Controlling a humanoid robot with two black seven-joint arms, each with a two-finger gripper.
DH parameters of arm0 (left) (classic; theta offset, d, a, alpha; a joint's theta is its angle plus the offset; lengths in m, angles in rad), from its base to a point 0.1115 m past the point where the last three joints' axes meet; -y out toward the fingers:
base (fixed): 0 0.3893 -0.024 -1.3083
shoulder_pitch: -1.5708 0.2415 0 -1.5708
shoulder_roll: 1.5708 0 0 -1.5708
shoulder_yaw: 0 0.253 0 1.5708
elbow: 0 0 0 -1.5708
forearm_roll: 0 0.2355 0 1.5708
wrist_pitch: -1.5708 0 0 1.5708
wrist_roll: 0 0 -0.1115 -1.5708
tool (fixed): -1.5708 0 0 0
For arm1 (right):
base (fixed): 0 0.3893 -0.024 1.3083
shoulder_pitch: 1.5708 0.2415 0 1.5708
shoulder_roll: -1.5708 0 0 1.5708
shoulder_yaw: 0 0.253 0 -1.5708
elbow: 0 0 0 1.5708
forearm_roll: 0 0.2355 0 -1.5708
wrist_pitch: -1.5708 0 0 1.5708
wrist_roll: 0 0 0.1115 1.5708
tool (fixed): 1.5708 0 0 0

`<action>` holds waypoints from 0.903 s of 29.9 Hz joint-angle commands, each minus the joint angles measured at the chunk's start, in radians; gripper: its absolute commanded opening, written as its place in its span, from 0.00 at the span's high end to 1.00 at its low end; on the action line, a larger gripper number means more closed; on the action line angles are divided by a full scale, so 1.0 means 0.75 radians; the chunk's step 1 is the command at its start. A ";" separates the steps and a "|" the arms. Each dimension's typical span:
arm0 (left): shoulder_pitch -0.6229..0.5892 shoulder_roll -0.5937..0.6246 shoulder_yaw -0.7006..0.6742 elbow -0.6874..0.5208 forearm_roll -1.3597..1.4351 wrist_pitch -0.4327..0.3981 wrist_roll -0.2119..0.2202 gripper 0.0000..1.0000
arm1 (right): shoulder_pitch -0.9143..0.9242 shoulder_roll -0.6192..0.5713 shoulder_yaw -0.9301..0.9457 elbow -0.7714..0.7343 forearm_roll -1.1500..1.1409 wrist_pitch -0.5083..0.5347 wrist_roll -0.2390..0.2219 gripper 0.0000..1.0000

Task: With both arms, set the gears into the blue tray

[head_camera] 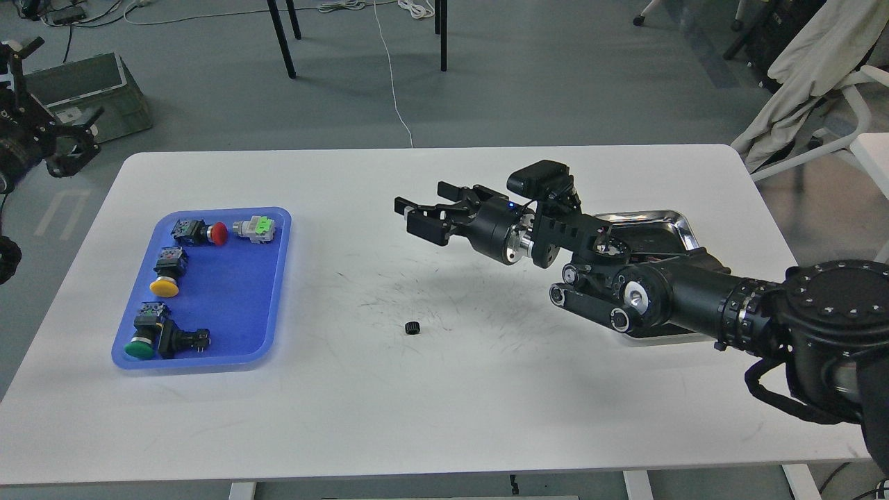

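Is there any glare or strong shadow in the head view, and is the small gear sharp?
Head view: soft, even light; the steel tray rim glares brightly; the gear is sharp but tiny, casting only a faint shadow on the white table.

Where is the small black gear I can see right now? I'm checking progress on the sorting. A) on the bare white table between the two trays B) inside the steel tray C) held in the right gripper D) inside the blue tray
A: the gear lies on the white table, right of the blue tray and apart from the right gripper.
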 commanded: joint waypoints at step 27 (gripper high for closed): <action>-0.028 0.293 -0.009 -0.599 0.874 0.000 0.328 0.02 | -0.011 -0.676 0.108 -0.012 1.037 0.180 -0.002 0.06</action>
